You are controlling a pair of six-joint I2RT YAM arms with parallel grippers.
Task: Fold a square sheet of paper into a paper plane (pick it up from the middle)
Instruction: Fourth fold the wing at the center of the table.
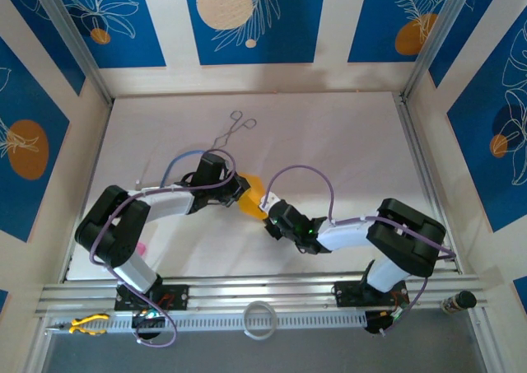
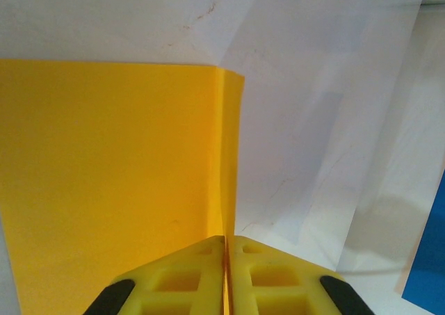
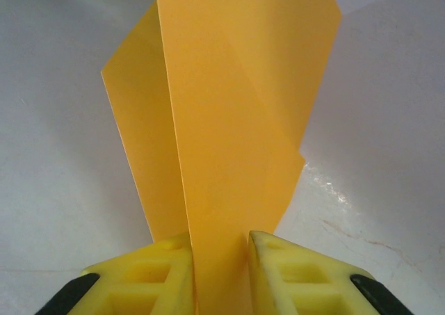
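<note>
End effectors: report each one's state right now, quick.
Left end effector: closed on the folded sheet of paper.
Right end effector: slightly open, the paper standing in the gap between its jaws.

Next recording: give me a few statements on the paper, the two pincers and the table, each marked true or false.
1. The left pincer is shut on the orange-yellow paper. True.
2. The right pincer has its fingers pressed together. False: they stand apart, with the paper between them.
3. The paper lies flat and unfolded. False: it is creased and stands up between the two pincers.
4. A scissor-like metal tool lies on the table beyond the arms. True.
</note>
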